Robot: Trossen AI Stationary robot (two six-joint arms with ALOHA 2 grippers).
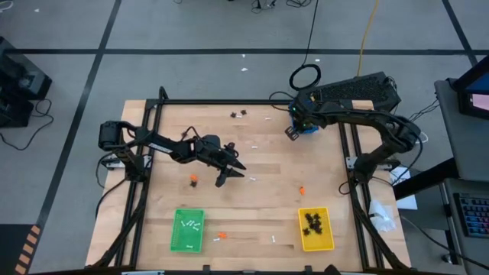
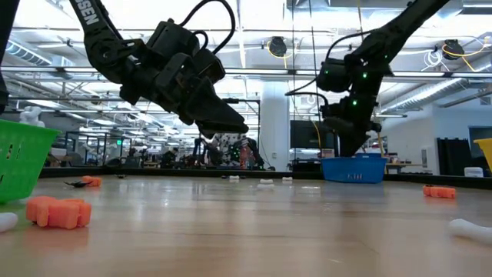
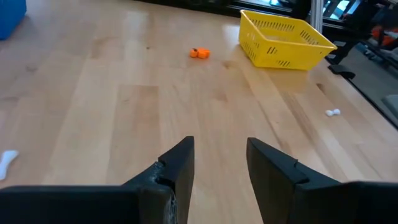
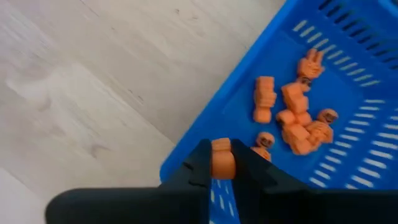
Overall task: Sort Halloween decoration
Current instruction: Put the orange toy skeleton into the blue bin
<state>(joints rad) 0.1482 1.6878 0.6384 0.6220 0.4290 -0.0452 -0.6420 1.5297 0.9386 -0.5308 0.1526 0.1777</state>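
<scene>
Right gripper (image 4: 222,163) pinches small orange plastic lump (image 4: 221,158) over blue slatted tray (image 4: 348,93); centre past the rim before release. Left gripper (image 3: 221,163) jaws partly open, empty.

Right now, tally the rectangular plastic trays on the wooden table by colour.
Blue slotted plastic tray: 1
Yellow slotted plastic tray: 1
Green slotted plastic tray: 1
Total: 3
</scene>
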